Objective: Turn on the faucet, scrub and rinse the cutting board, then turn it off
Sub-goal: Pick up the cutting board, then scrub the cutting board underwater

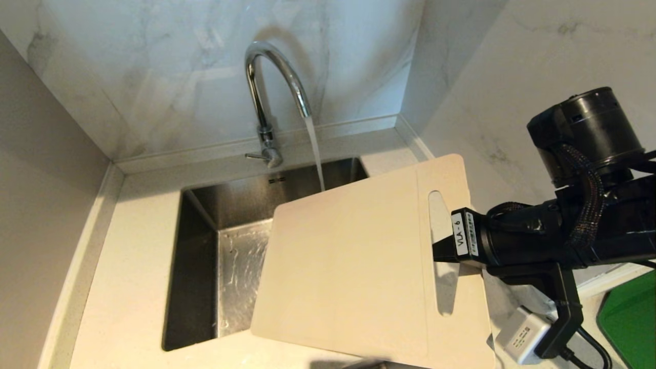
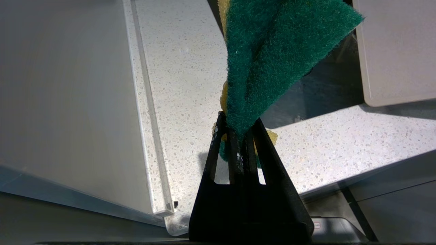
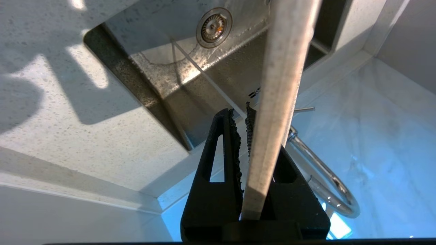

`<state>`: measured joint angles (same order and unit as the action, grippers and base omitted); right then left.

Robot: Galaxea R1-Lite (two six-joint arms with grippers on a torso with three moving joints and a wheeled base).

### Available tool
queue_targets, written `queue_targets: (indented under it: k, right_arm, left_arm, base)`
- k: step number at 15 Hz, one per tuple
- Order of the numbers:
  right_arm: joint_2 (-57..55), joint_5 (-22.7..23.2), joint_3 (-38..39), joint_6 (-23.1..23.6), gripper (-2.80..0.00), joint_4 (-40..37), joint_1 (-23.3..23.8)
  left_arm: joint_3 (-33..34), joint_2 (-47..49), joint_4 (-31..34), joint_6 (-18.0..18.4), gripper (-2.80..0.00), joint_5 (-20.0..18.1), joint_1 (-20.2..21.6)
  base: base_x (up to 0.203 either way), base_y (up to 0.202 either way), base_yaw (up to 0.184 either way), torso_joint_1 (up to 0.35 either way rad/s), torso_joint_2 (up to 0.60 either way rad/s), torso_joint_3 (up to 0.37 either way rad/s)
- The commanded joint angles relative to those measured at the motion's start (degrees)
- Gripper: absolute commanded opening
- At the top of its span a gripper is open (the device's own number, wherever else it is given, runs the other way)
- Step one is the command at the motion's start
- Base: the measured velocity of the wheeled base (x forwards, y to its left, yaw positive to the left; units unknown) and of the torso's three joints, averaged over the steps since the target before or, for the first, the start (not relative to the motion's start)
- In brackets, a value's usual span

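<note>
faucet: tall shiny chrome gooseneck faucet (image 1: 266, 97) stands behind the sink, its thin side lever (image 1: 253, 156) sticking out near the base; a stream of water (image 1: 315, 154) runs from the spout into the basin.
sink: rectangular stainless steel sink (image 1: 225, 256) set into a pale speckled stone countertop (image 1: 128, 287); the round drain strainer (image 3: 214, 23) shows in the right wrist view.
cutting board: large thin pale beige cutting board (image 1: 359, 256) with rounded corners and a long handle slot, held tilted over the right part of the sink, its far edge close to the water stream; whether the water strikes it cannot be told.
right gripper: black right gripper (image 3: 250, 136) comes in from the right, jaws clamped on the board's edge beside the handle slot.
left gripper: black left gripper (image 2: 238, 136) is outside the head view, jaws pressed together on a green-and-yellow scrubbing sponge (image 2: 269, 54), above the countertop near the sink's corner.
background: grey-veined white marble wall (image 1: 154, 77) behind the faucet; a green object (image 1: 633, 323) at the far right.
</note>
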<state>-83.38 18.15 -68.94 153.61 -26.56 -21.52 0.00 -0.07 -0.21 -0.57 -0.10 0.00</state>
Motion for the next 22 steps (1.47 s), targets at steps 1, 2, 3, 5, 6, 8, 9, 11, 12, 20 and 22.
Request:
queue_targets:
  k: [1,2,3,5,6,8,9,11,12,20,22]
  right_arm:
    - [-0.6,0.2,-0.9,1.2,-2.8,0.1,0.1]
    - [-1.0,0.1,-1.8,1.2,-2.8,0.2,0.2]
    - [-1.5,0.1,-2.6,1.2,-2.8,0.2,0.3]
    - [-3.0,0.1,-4.9,1.2,-2.8,0.4,1.4]
    - [-3.7,0.1,-6.0,1.2,-2.8,0.5,1.6]
    - [-5.6,0.2,-8.1,1.3,-2.8,0.5,1.7]
    - [-6.4,0.4,-8.6,1.3,-2.8,0.5,1.7]
    - [-8.3,0.7,-9.9,1.4,-2.8,0.5,1.7]
    - [-9.1,0.7,-10.6,1.4,-2.8,0.5,1.7]
    - [-14.3,1.9,-14.3,1.5,-2.8,0.5,1.0]
    - [-15.5,5.6,-14.2,1.7,-2.8,0.5,0.7]
  left_arm:
    - [0.1,0.1,-0.1,0.0,-2.8,0.0,0.0]
    - [0.1,0.1,-0.1,0.0,-2.8,0.0,0.0]
    - [0.1,0.1,-0.1,0.0,-2.8,0.0,0.0]
    - [0.1,0.1,0.0,0.0,-2.8,0.0,0.0]
    - [0.1,0.1,-0.1,0.0,-2.8,0.0,0.0]
    - [0.1,0.1,0.0,0.0,-2.8,0.0,0.0]
    - [0.1,0.1,-0.1,0.0,-2.8,0.0,0.0]
    - [0.1,0.1,-0.1,0.0,-2.8,0.0,0.0]
    - [0.1,0.1,0.0,0.0,-2.8,0.0,0.0]
    - [0.1,0.1,0.0,0.0,-2.8,0.0,0.0]
    - [0.1,0.1,-0.1,0.0,-2.8,0.0,0.0]
  base:
    - [0.0,0.0,0.0,0.0,0.0,0.0]
    - [0.0,0.0,0.0,0.0,0.0,0.0]
    - [0.0,0.0,0.0,0.0,0.0,0.0]
    - [0.0,0.0,0.0,0.0,0.0,0.0]
    - [0.0,0.0,0.0,0.0,0.0,0.0]
    - [0.0,0.0,0.0,0.0,0.0,0.0]
    - [0.0,0.0,0.0,0.0,0.0,0.0]
    - [0.0,0.0,0.0,0.0,0.0,0.0]
    - [0.0,0.0,0.0,0.0,0.0,0.0]
    - [0.0,0.0,0.0,0.0,0.0,0.0]
    - [0.0,0.0,0.0,0.0,0.0,0.0]
